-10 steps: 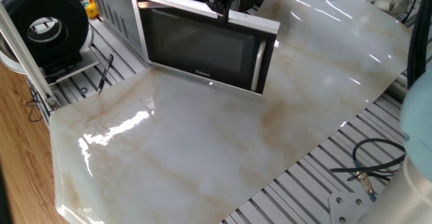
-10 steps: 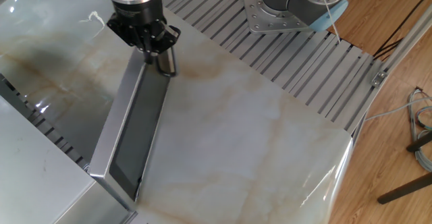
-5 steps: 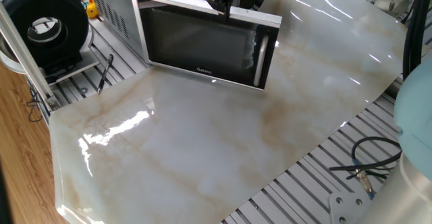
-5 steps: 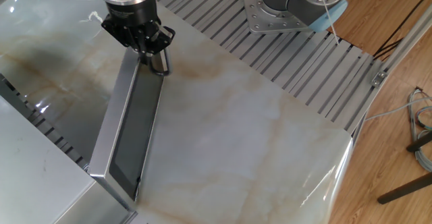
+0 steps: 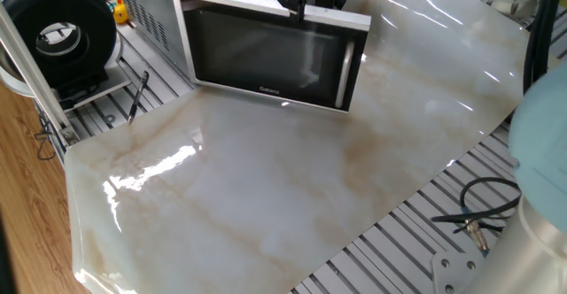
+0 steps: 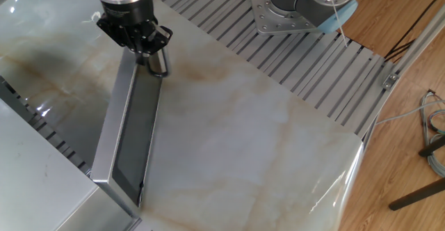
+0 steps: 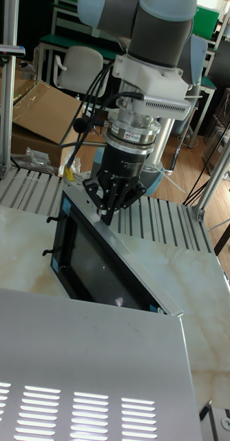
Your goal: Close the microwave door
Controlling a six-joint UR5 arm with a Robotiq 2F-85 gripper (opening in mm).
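The microwave (image 5: 146,11) stands at the table's back left, its silver-framed microwave door (image 5: 266,59) with dark glass still swung well away from the body. From above, the door (image 6: 132,133) is a narrow panel running out from the oven (image 6: 35,189). My gripper (image 5: 299,3) points down at the door's top edge near the handle (image 5: 346,71) end, fingers together and holding nothing. It touches that edge close to the handle (image 6: 158,65) at the gripper (image 6: 142,49). From behind the oven (image 7: 80,365), the gripper (image 7: 108,219) rests on the door (image 7: 94,265).
A round black-and-white spool (image 5: 58,33) and a yellow duck (image 5: 120,11) sit left of the microwave. The marble tabletop (image 5: 266,188) spreads in front. Loose cables (image 5: 483,210) lie on the slatted frame at the right. The arm's base (image 6: 306,1) is bolted at the far edge.
The gripper has shifted with the door's handle end toward the microwave body, and the door's opening angle has narrowed.
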